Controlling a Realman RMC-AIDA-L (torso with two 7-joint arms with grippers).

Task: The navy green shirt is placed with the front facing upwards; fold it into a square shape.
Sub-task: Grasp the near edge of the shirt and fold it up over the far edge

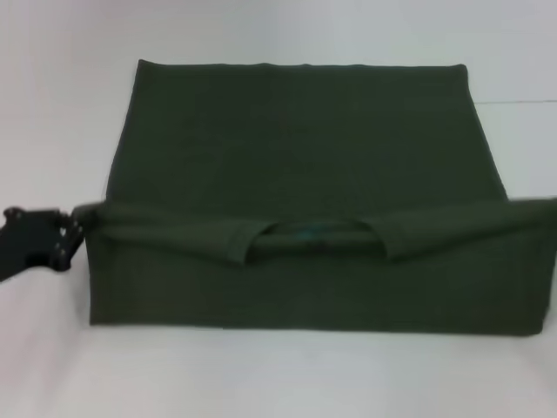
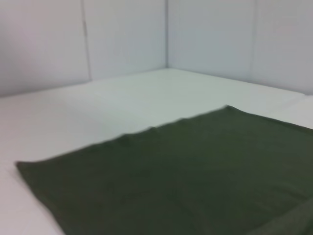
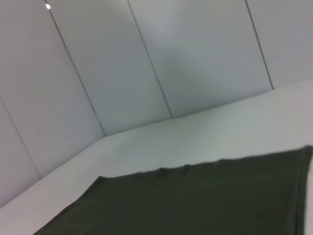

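Lying on a plain white worktop [image 1: 261, 374], the navy green shirt [image 1: 305, 148] is seen spread wide across the middle of the head view, its plain side upward. White panelled walls [image 2: 122, 34] with vertical seams are seen closing in the worktop at its far edges. The near edge of the shirt is lifted and turned over, so that the collar opening [image 1: 313, 233] is exposed. No legible print or label is visible. The left end effector [image 1: 77, 228] is at the lifted left corner, seemingly pinching the cloth. The right end effector is not seen.
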